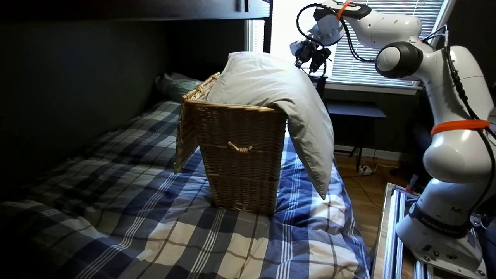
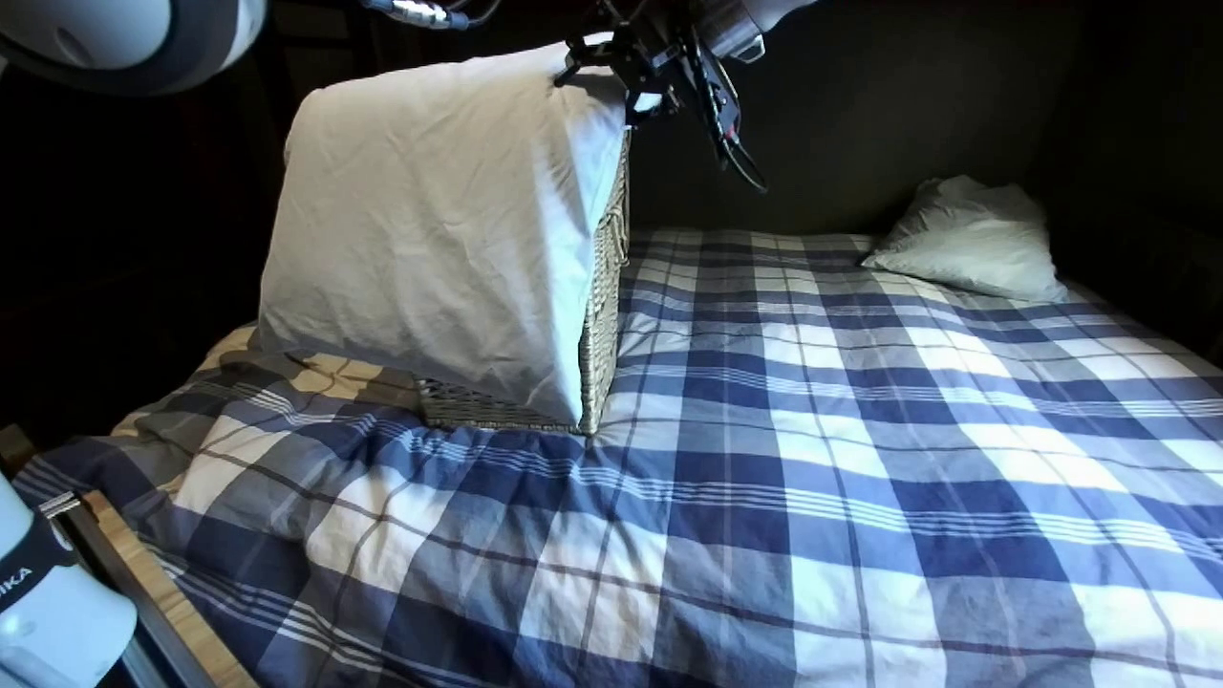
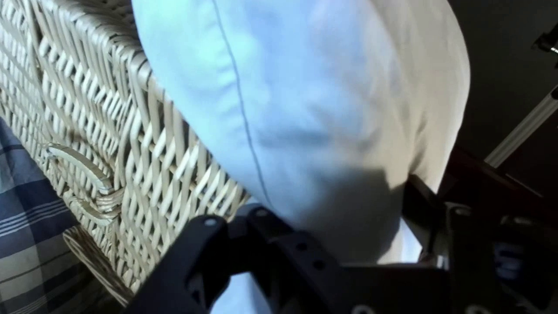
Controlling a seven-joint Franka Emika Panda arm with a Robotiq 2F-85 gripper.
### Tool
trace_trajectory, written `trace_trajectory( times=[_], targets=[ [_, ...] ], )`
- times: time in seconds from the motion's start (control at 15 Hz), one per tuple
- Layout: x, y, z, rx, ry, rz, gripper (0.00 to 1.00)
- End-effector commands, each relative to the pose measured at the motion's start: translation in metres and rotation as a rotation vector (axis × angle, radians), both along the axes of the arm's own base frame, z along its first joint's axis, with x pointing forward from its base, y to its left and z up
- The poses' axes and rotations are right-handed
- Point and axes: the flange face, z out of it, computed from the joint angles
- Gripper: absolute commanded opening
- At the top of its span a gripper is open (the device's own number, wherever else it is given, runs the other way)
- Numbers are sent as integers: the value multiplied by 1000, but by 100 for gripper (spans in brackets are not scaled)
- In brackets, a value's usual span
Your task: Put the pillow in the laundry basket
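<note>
Pincer (image 3: 338, 198), jaws apart, pillow (image 1: 279, 87) between them. One end seems inside the laundry basket (image 1: 240, 174); long overhang left to tuck in.

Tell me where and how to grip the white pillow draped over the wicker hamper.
Pinch the white pillow at its seamed end, high on the fold, probably from above: there its cloth bulges above the wicker hamper, while the lower part hangs outside.

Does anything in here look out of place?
Yes, the big pillow drapes over the basket, much of it hanging down outside instead of tucked in. The basket standing on a bed also looks odd.
</note>
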Motion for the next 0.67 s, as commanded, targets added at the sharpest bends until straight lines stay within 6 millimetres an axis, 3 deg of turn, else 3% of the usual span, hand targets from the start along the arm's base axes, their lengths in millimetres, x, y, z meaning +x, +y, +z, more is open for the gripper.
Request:
trace_trajectory(
  times=[0.0,0.33,0.53,0.6],
  targets=[
    [-26,6,47,13,-6,63,39],
    [-65,-1,104,-4,-68,129,3],
    [-59,23,131,-88,-199,195,3],
    [-53,44,134,-117,-201,247,1]
  ],
)
